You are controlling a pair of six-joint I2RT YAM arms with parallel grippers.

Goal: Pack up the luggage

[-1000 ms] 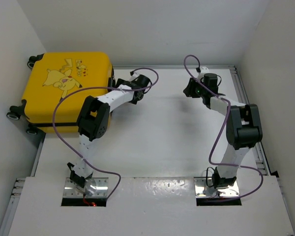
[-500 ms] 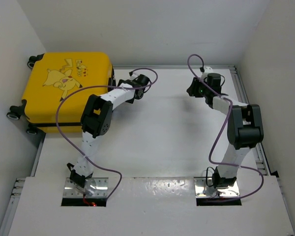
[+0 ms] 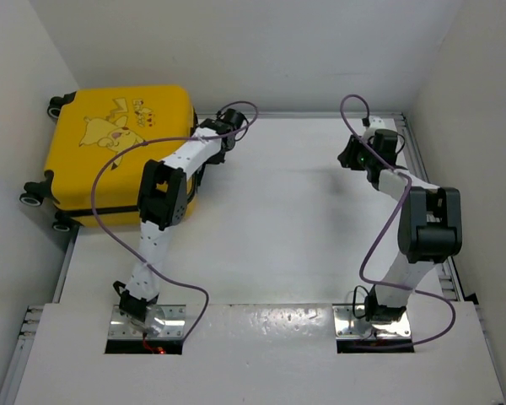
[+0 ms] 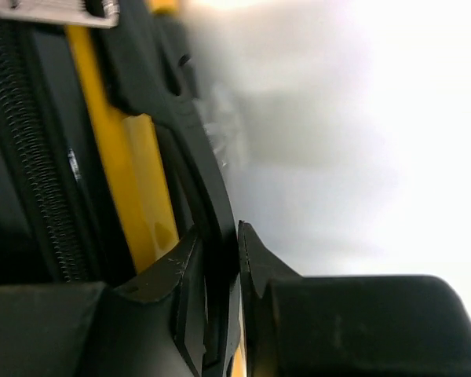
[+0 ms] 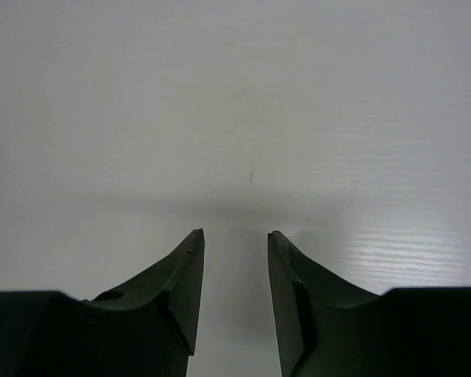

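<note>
the yellow pikachu suitcase (image 3: 110, 164) is seen lying flat and closed at the far left of the white table (image 3: 270, 228), with its wheels turned toward the left wall. the left gripper (image 4: 220, 236) is set against the case's right side. its fingers are pinched on a thin black curved strip (image 4: 208, 177), judged to be the side handle, just beside the zipper band (image 4: 31, 173). the right gripper (image 5: 234, 236) is held partly spread over bare table, well apart from the case, with nothing between its jaws. the strip is caught only at the fingertips and is narrow and smooth, so it could be slipped out if the case is pulled or lifted by it. the case appears to overhang the table's left edge, so it could be tipped or dragged off by a sideways tug.
</note>
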